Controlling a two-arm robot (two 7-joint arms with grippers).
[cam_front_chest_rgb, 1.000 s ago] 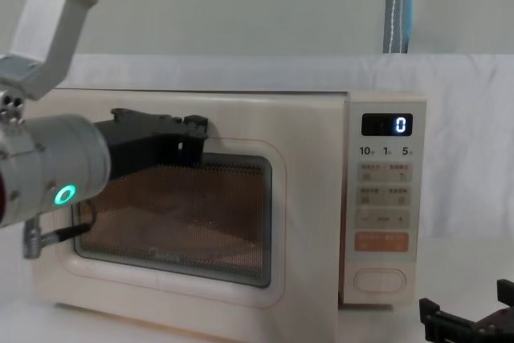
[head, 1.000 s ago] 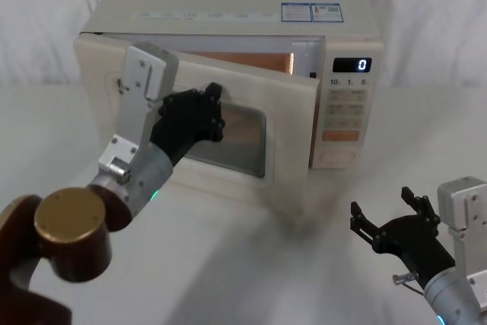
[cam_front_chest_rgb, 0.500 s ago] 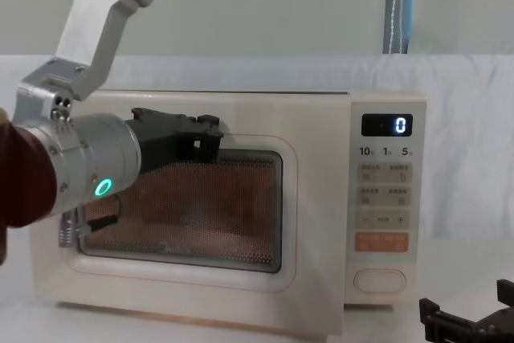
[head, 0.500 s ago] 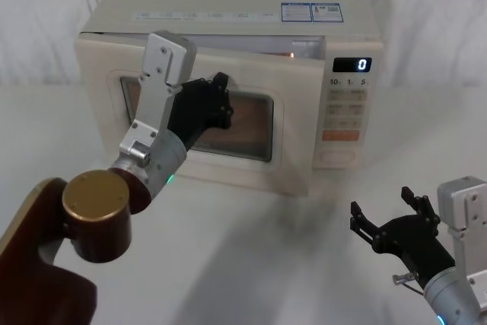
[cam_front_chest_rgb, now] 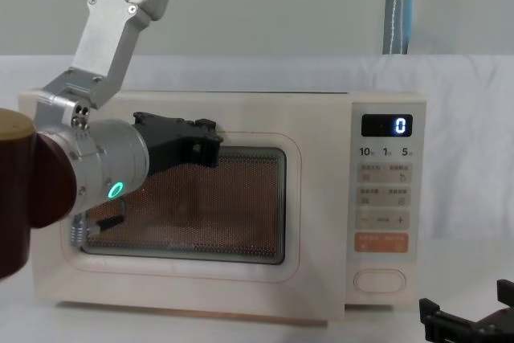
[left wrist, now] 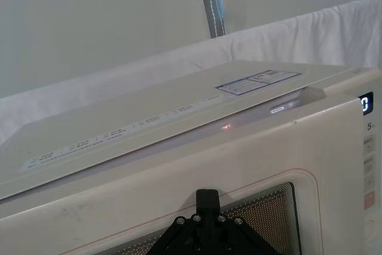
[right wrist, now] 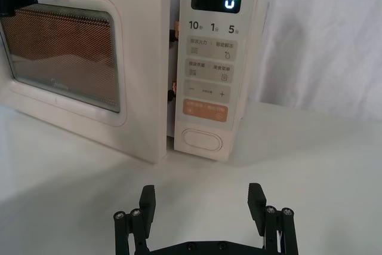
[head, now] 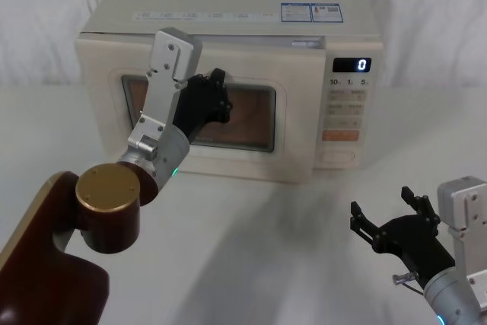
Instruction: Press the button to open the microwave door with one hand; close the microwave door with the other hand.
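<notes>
The cream microwave door [head: 293,123] with its dark window stands almost flush with the oven. A thin slit remains beside the control panel in the right wrist view and along the door [left wrist: 316,147] top in the left wrist view. My left gripper [head: 221,97] is shut, its tip pressed against the upper part of the window [cam_front_chest_rgb: 241,206], seen from the side as the black claw [cam_front_chest_rgb: 210,138]. The wide cream button [right wrist: 203,140] sits at the foot of the panel, untouched. My right gripper [right wrist: 202,204] hovers low over the table in front of it, open and holding nothing.
The control panel [head: 348,112] shows a lit "0", small cream keys and an orange key [right wrist: 206,111]. The microwave stands on a white cloth-covered table [head: 266,249], with a white backdrop behind. My left elbow [head: 106,207] bulks large at the near left.
The door swung from well ajar to nearly shut as my left gripper pushed it towards the oven. The right arm has not moved.
</notes>
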